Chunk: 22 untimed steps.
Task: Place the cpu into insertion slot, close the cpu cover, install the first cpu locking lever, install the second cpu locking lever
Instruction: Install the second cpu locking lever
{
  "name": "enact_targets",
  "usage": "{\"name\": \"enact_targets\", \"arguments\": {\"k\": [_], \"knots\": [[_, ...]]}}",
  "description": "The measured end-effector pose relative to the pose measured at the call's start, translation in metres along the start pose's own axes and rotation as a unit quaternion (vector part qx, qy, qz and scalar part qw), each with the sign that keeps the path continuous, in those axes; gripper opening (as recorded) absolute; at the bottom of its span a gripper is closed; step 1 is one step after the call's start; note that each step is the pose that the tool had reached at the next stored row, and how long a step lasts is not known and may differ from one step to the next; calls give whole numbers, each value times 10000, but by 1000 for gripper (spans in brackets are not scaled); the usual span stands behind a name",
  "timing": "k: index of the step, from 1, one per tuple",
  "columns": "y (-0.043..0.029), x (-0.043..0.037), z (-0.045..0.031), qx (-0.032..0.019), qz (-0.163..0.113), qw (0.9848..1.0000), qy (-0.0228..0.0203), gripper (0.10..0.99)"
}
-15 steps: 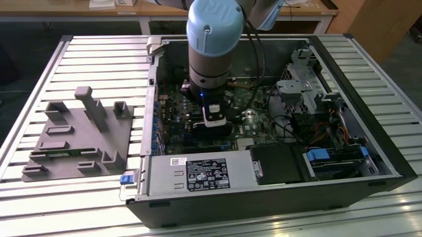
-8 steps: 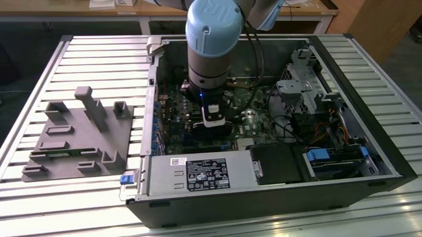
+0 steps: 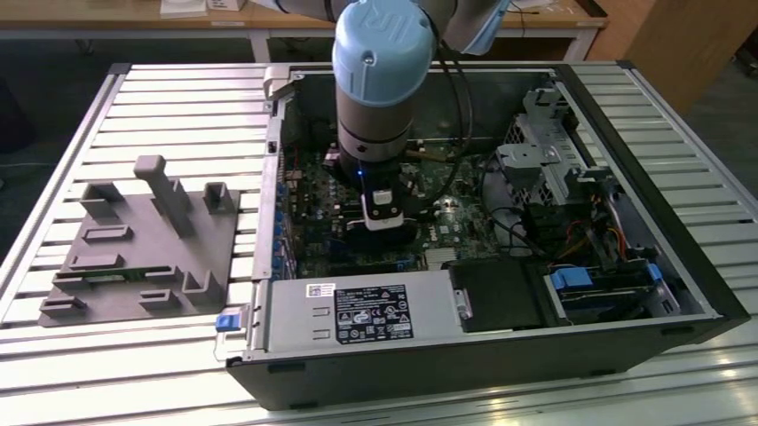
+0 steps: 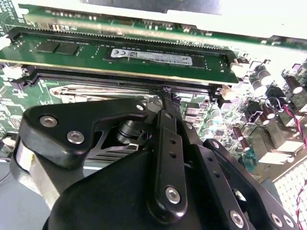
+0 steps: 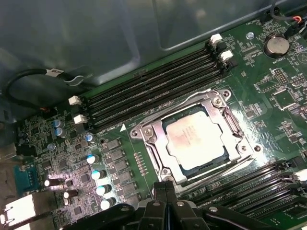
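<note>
A: Where is the cpu (image 5: pixel 196 140)?

B: In the first wrist view it lies flat in the insertion slot (image 5: pixel 169 125), pale face up. The cpu cover (image 5: pixel 218 104), the silver frame, lies down around it.

A: And how does it lie from the end effector (image 5: pixel 165 191)?

B: Just beyond the fingertips, near the socket's closer edge. The chip is square, so no long axis matters. In the exterior view the arm (image 3: pixel 376 89) stands upright over the green board (image 3: pixel 311 213) inside the computer case (image 3: pixel 616 346).

A: What about the fingers?

B: Pressed together, nothing between them. In the second wrist view they point at a memory stick (image 4: pixel 144 55).
</note>
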State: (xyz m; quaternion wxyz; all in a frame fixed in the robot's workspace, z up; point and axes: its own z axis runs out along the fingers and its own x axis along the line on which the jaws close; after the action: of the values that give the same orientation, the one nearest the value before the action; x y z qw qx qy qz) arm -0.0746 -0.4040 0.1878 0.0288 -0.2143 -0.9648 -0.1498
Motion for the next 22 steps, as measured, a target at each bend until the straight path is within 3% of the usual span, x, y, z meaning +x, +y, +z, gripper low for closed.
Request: {"name": "enact_targets", "arguments": {"k": [4, 7, 12, 14, 19, 22], "knots": [[13, 5, -41, -5, -2, 10000, -4, 106], [53, 23, -181, -6, -5, 10000, -14, 106], [86, 38, -298, 15, -7, 10000, -32, 106], [94, 38, -317, 73, -8, 10000, -59, 106], [115, 4, -324, 307, -11, 9994, -167, 106], [164, -19, -310, 391, -11, 9990, -206, 106]]}}
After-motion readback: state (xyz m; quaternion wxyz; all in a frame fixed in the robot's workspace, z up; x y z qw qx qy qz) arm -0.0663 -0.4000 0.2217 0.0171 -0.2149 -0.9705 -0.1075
